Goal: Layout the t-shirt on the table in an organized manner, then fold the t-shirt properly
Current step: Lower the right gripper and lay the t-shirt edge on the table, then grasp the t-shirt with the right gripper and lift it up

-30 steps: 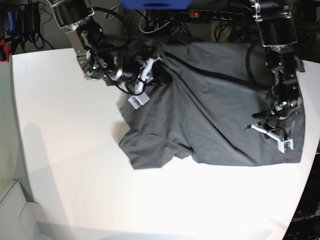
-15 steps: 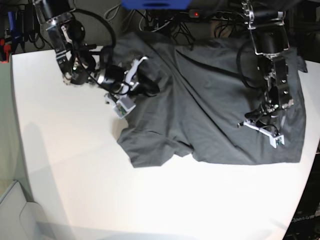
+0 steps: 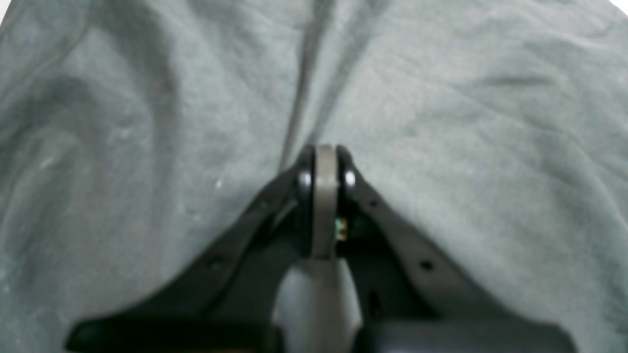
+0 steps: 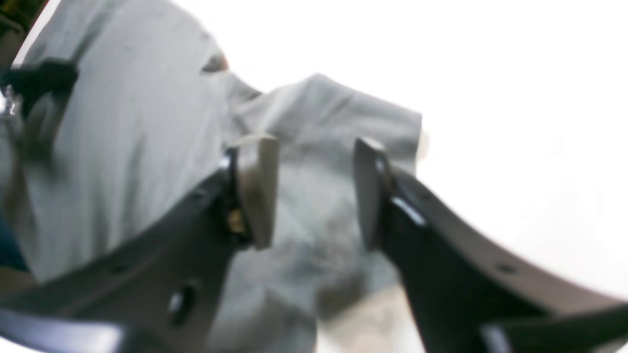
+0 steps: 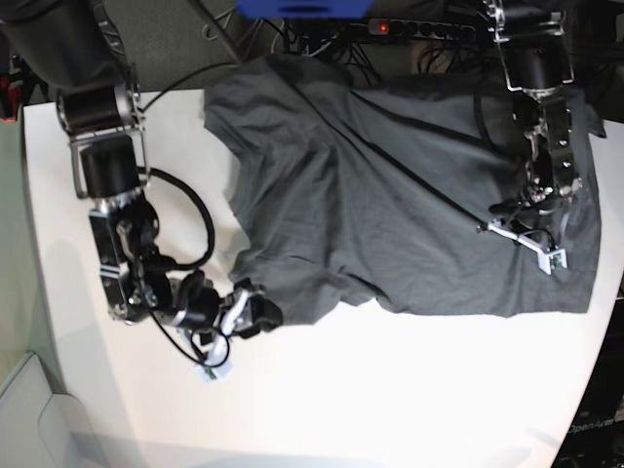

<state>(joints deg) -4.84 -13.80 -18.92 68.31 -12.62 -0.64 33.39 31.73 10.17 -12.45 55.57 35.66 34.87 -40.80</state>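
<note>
So the bench [image 5: 322,409] is carrying the t-shirt [image 5: 390,195], spread rumpled across its far side. I'm keeping my right gripper [image 4: 314,191] low by the sleeve, jaws open, while the left gripper [image 3: 324,166] is pinching cloth, jaws closed.

Bright light from above washes the white worktop [image 5: 390,390] almost to glare; both wrist views are soft and blurred, the base view is sharper.
</note>
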